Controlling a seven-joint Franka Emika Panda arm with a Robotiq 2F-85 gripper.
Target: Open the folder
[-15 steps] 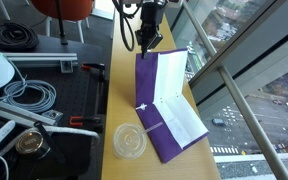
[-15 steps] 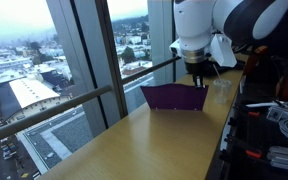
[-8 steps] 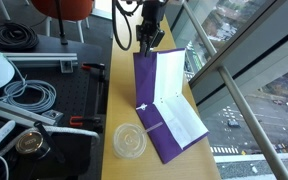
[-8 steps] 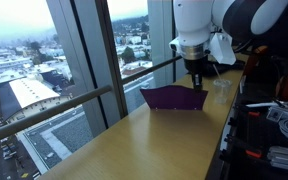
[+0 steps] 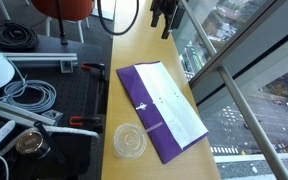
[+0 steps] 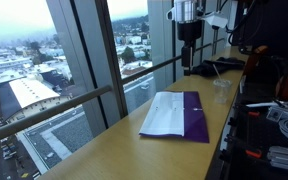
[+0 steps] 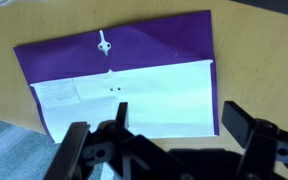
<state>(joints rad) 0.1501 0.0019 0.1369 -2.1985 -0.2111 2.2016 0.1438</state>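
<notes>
The purple folder [image 5: 141, 92] lies flat and spread open on the wooden table, with its white sheet [image 5: 181, 112] showing. In an exterior view the folder [image 6: 196, 118] lies below and in front of the arm. My gripper [image 5: 164, 22] hangs well above the far end of the folder, touching nothing. In an exterior view the gripper [image 6: 188, 66] points straight down. The wrist view looks down on the folder [image 7: 134, 48] and its sheet [image 7: 144, 100]. The gripper [image 7: 184, 120] is open, and nothing is between its fingers [image 7: 246, 120].
A clear round cup stands on the table beside the folder's near corner. A black mat with cables [image 5: 29, 95] and gear borders one long side of the table. A window railing [image 5: 219, 70] runs along the opposite side.
The gripper has opened, let go of the raised folder flap and risen. The flap has dropped, so the folder now lies flat and open.
</notes>
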